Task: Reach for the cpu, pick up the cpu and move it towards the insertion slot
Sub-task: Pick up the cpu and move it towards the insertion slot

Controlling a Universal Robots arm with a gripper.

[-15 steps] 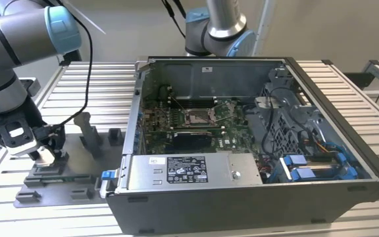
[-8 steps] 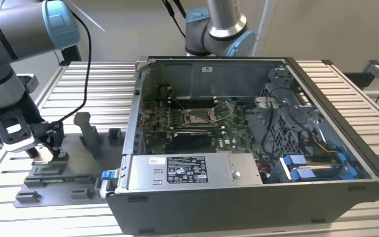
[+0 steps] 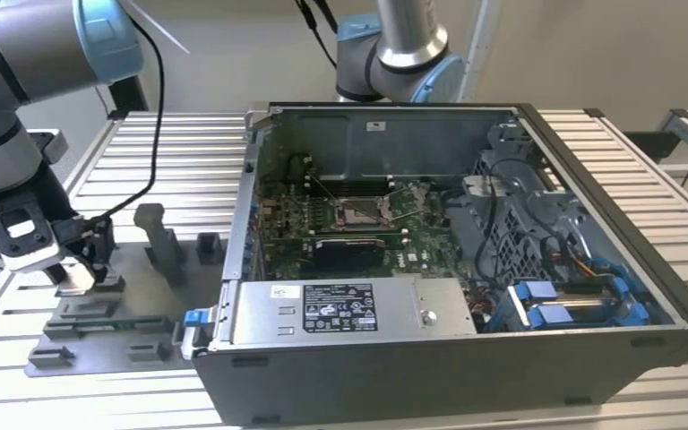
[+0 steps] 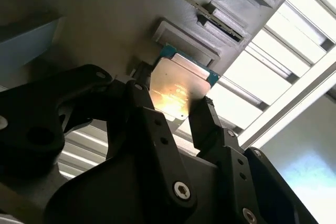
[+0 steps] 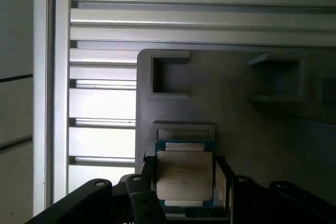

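Gripper [image 3: 76, 279] narrow, looks clamped on the cpu [image 5: 185, 174] by two opposite edges, low at the grey fixture [image 3: 129, 318] on the worktop [image 3: 176, 143]. Insertion slot [image 3: 357, 212] well apart, roughly 3 o'clock in the exterior view.

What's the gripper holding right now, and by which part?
The cpu, pinched at two opposite side edges by the gripper, right at the grey fixture.

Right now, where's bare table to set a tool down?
Bare slats of the ribbed silver metal table on the exterior view's right of the open dark computer case, and camera-side of the grey plastic fixture plate. Crowded: that plate, where the black claw sits over the square silver cpu.
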